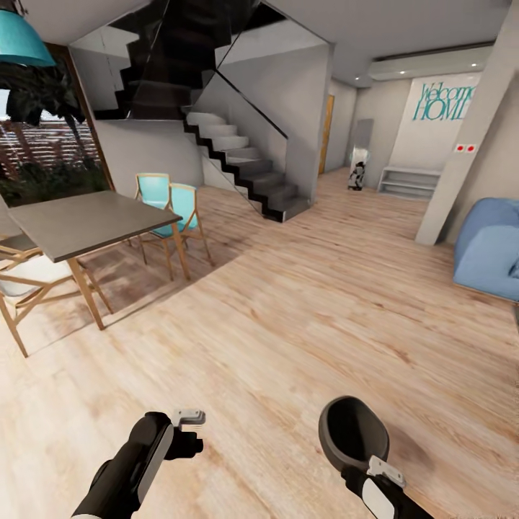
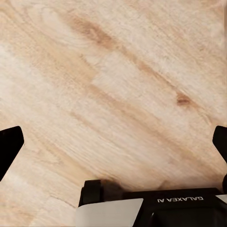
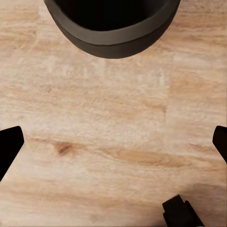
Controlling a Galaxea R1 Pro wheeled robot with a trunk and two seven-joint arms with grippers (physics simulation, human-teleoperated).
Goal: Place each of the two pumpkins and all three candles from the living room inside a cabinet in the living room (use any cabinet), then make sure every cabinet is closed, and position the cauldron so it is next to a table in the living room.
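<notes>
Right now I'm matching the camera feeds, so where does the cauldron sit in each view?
Head view: the cauldron is low and right of centre, just ahead of the right arm.
Left wrist view: the cauldron isn't visible here.
Right wrist view: its rim crosses the top edge.
Shared landmark: the pale wood floor.

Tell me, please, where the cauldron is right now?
In the head view the cauldron sits low on the right, over the wooden floor, just ahead of the right arm.

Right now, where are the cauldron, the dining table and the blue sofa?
cauldron [image 1: 353, 432]: head view, on its dark inner wall.
dining table [image 1: 86, 222]: head view, middle of its grey top.
blue sofa [image 1: 490, 249]: head view, on its rounded arm.
</notes>
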